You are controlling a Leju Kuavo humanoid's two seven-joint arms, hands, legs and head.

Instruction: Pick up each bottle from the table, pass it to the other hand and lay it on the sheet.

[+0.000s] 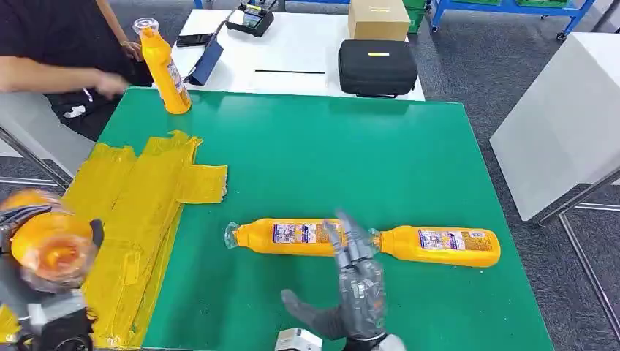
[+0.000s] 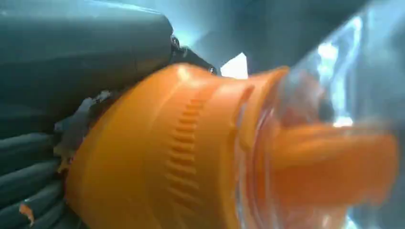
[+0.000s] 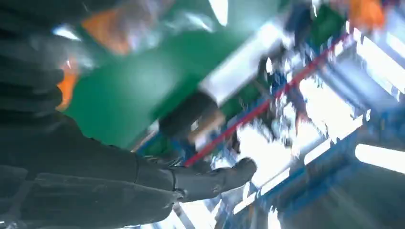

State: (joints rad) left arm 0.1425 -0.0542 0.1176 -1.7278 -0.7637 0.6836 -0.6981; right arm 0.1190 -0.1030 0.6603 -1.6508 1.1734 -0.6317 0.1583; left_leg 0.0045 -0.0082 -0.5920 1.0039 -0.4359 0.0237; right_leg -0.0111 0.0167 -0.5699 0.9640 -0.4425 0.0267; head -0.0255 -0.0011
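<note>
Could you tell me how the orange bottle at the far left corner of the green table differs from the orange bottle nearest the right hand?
The orange plastic bottle at the far left corner stands upright, beside a person's hand. The orange plastic bottle by the right hand lies on its side mid-table, the hand's fingers partly covering it. Both share an orange body, printed label and clear cap wrap.

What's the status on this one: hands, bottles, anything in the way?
Left robot hand holds a bottle over the yellow sheet. Right robot hand open, by two lying bottles. Person's hand near the standing bottle.
</note>
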